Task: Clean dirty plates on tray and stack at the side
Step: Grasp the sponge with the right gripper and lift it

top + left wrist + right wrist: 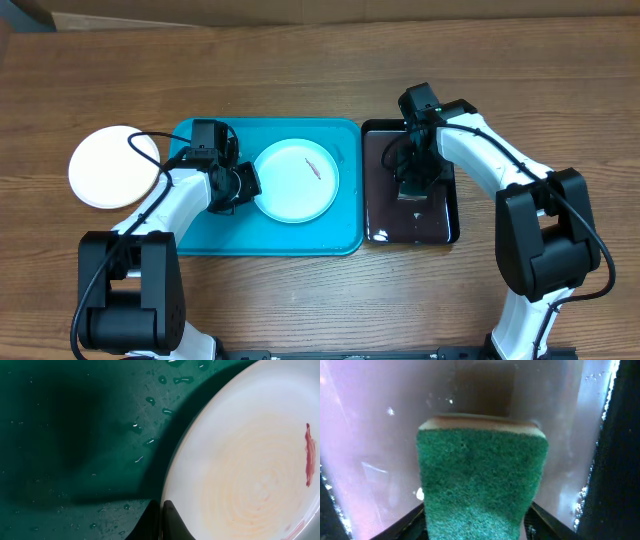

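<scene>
The left pincer (160,521) is clenched on the near rim of the pale, round, shallow plate (250,465). The grip is thin and the wet rim could slide out if the plate is tilted or scrubbed hard. The turquoise rectangular plastic tray (60,460) under it is beaded with water drops (150,400), so the plate may also skate sideways. A reddish-brown food streak (309,455) lies at the plate's far side and needs wiping.

Across the tray's rim, the right pincer (412,185) grasps a green scouring sponge (480,475) by its sides, over the glossy black rectangular bin (440,225). A soaked sponge may drip on the wooden desk (300,300) in transit. Well apart to the left, a white round plate (112,166) rests on the desk, and the left arm lies between it and the tray.
</scene>
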Robot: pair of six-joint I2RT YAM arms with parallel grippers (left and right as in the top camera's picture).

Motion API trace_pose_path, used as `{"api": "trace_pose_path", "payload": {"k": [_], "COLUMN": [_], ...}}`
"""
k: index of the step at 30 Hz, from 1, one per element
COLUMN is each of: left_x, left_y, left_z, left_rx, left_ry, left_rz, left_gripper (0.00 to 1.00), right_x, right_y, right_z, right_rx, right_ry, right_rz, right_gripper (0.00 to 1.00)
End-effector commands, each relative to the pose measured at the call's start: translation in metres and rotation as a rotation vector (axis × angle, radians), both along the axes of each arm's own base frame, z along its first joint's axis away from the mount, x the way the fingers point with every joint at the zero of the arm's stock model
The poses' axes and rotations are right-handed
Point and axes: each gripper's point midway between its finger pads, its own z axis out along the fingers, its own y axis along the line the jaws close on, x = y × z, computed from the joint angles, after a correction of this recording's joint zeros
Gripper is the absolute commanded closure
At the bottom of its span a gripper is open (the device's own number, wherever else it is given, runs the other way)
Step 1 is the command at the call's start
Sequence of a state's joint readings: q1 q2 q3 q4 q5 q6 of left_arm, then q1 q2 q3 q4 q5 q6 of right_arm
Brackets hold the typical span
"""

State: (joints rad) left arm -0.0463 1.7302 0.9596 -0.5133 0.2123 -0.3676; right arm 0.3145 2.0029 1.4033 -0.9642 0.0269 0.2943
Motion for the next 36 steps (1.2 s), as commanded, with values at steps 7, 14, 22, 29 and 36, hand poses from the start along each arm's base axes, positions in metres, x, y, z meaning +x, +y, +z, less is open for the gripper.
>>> {"api": "trace_pose_path", "payload": {"k": [7,14,22,29,36], "left_x": [-0.006,-0.003,0.0,0.0,0.0], "left_y": [-0.002,-0.001,-0.001,-0.001,0.0], "left_z": [-0.006,-0.006,-0.005,-0.005,-0.005], "left_rx": [-0.001,0.003,0.002,0.002,0.009], "left_ry": [0.028,0.017,0.002,0.002,0.001], "left_rz": [0.008,0.009,0.009,0.008,0.011], "left_gripper": [0.95,0.92,0.85,0.86,0.89], "right_x": [0.008,0.007,0.014,0.02,0.012], "right_y": [0.001,0.002,0.004,0.009,0.009], "right_z": [0.001,0.001,0.015,0.069,0.092], "right_rx": [0.01,0.015,0.022,0.046,0.055], "right_ry": [-0.034,-0.029,-0.054,-0.15,-0.179], "right_rz": [-0.008,-0.008,0.011,0.042,0.05], "right_gripper": [0.46,0.8,0.96,0.96,0.96]}}
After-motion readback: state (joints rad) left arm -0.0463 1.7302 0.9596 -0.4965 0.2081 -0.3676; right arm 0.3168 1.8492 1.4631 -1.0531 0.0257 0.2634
